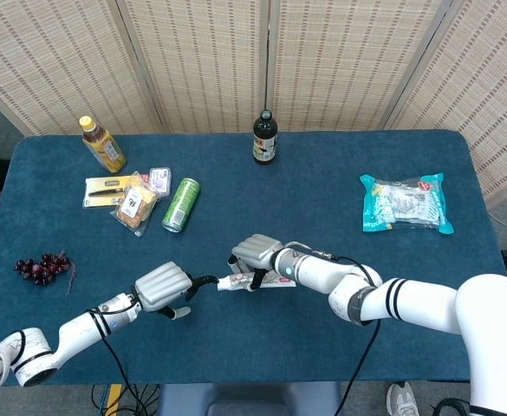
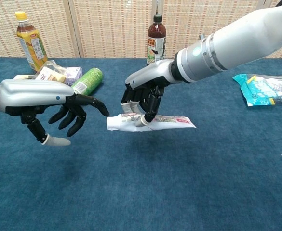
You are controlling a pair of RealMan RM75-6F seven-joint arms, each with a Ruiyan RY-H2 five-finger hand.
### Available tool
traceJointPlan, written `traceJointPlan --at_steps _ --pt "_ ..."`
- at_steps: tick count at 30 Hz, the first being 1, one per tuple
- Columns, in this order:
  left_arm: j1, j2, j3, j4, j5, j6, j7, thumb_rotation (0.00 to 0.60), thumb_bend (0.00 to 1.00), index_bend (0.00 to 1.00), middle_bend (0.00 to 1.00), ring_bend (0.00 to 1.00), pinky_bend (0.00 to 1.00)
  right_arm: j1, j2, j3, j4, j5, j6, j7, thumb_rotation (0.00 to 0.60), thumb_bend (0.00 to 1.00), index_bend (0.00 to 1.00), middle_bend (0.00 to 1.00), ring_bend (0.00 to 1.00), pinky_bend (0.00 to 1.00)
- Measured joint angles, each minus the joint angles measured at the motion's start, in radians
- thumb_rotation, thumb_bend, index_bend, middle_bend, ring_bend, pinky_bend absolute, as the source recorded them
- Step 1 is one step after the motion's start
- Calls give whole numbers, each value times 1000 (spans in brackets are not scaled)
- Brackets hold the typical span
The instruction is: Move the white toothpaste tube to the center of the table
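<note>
The white toothpaste tube (image 2: 153, 121) hangs level a little above the blue table (image 2: 179, 183), near its front middle; in the head view the tube (image 1: 236, 282) pokes out left of the hand. My right hand (image 2: 144, 93) (image 1: 255, 254) grips it from above, fingers curled around its left half. My left hand (image 2: 59, 108) (image 1: 166, 288) hovers just left of the tube, fingers spread and holding nothing. One fingertip reaches to within a short gap of the tube's capped end.
A green can (image 1: 181, 204), snack packets (image 1: 134, 201) and a yellow-capped bottle (image 1: 102, 144) sit at the back left. Dark grapes (image 1: 41, 268) lie at the left edge. A dark bottle (image 1: 264, 137) stands at the back centre. A teal bag (image 1: 404, 203) lies at the right.
</note>
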Motion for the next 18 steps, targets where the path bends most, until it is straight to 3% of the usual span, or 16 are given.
traceJointPlan --at_steps 18 --pt "-24 -29 27 37 -22 -5 14 600 286 203 577 579 635 7 -16 -8 15 -5 14 12 600 1000 875 786 619 444"
